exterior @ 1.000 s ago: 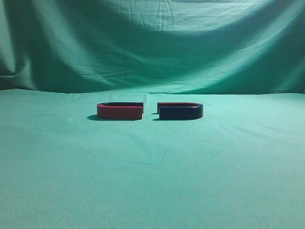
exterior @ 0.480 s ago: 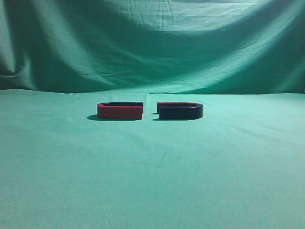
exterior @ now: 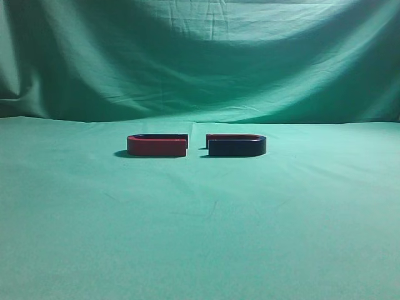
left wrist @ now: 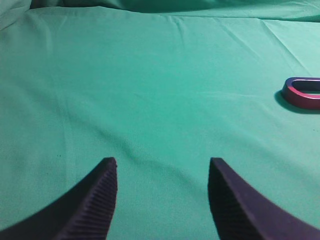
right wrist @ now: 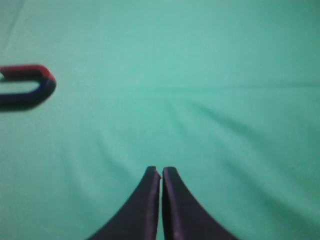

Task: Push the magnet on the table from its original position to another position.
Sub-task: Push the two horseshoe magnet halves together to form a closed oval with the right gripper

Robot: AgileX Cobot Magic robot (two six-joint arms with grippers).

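The magnet (exterior: pixel 237 145), navy-black outside with a thin red rim, lies flat on the green cloth table (exterior: pixel 200 237) right of centre in the exterior view. It also shows at the left edge of the right wrist view (right wrist: pixel 27 86). Neither gripper shows in the exterior view. My left gripper (left wrist: pixel 162 162) is open and empty above bare cloth. My right gripper (right wrist: pixel 160 171) is shut and empty, well to the right of the magnet and nearer the camera.
A same-sized U-shaped magnet with a red outer face (exterior: pixel 157 145) lies just left of the dark one, open ends facing each other. It shows at the right edge of the left wrist view (left wrist: pixel 302 93). A green cloth backdrop (exterior: pixel 200 56) hangs behind.
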